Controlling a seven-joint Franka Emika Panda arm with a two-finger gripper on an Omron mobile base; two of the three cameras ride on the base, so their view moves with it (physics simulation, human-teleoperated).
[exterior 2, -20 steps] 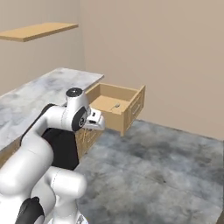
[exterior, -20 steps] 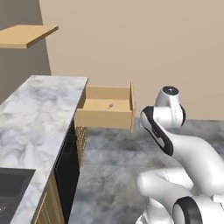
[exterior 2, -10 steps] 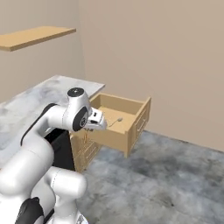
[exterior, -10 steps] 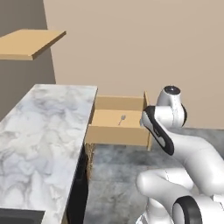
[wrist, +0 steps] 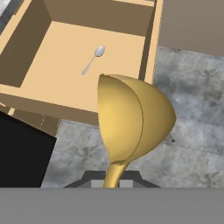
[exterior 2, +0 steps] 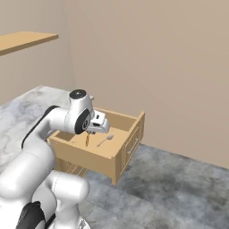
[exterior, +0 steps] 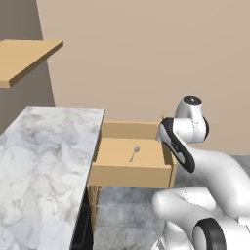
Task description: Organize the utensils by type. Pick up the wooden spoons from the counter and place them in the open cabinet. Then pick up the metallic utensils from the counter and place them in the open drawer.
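The wide, shallow light-tan wood drawer stands pulled out beside the white marble desk with grey veins, over a grey stone floor. A small shiny silver spoon lies on its flat bottom. The jaws are pressed together on the stem of a gold-yellow scoop-shaped utensil, hanging by the drawer's front corner; its bowl is beyond the fingertips. A tan wooden shelf juts out above the desk.

Gold-yellow utensil; shiny silver spoon; light-tan wood drawer; white surface, grey-veined; floor mottled grey.
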